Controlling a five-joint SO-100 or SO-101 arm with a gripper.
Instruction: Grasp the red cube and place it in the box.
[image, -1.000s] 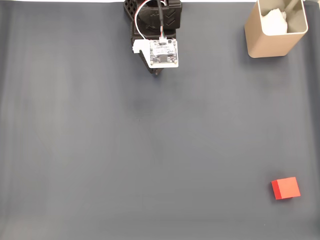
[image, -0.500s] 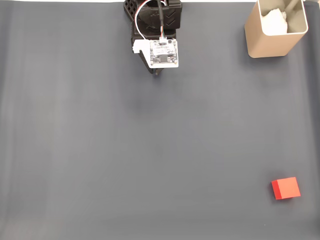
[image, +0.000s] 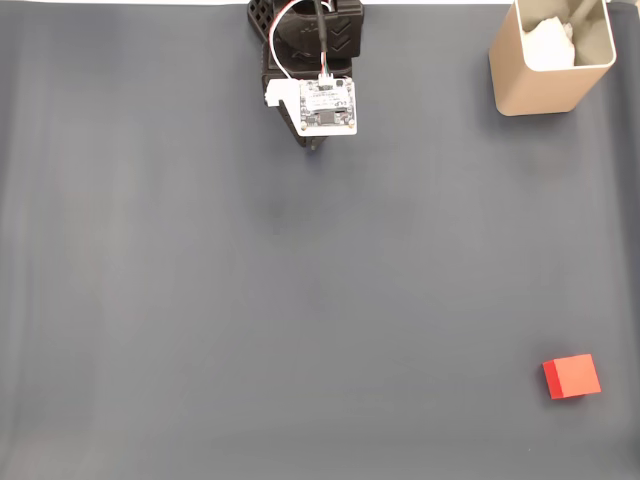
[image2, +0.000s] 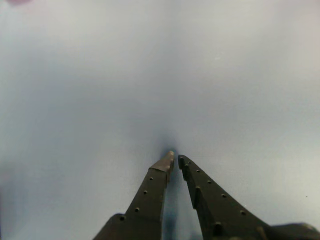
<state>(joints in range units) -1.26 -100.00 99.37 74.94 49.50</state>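
The red cube (image: 571, 377) lies on the dark grey mat near the bottom right of the fixed view. The tan box (image: 540, 85) stands at the top right corner, with something white inside it. The arm folds at the top centre, its white camera board covering the gripper (image: 316, 145) from above. In the wrist view the gripper (image2: 174, 159) points down at the bare mat, its two dark fingers (image2: 155, 192) nearly touching at the tips with nothing between them. The cube lies far from the gripper, down and to the right.
A dark grey mat (image: 250, 300) covers the whole table in the fixed view. The arm's black base (image: 305, 25) sits at the top edge. A faint pink blur (image2: 17, 2) touches the top left corner of the wrist view.
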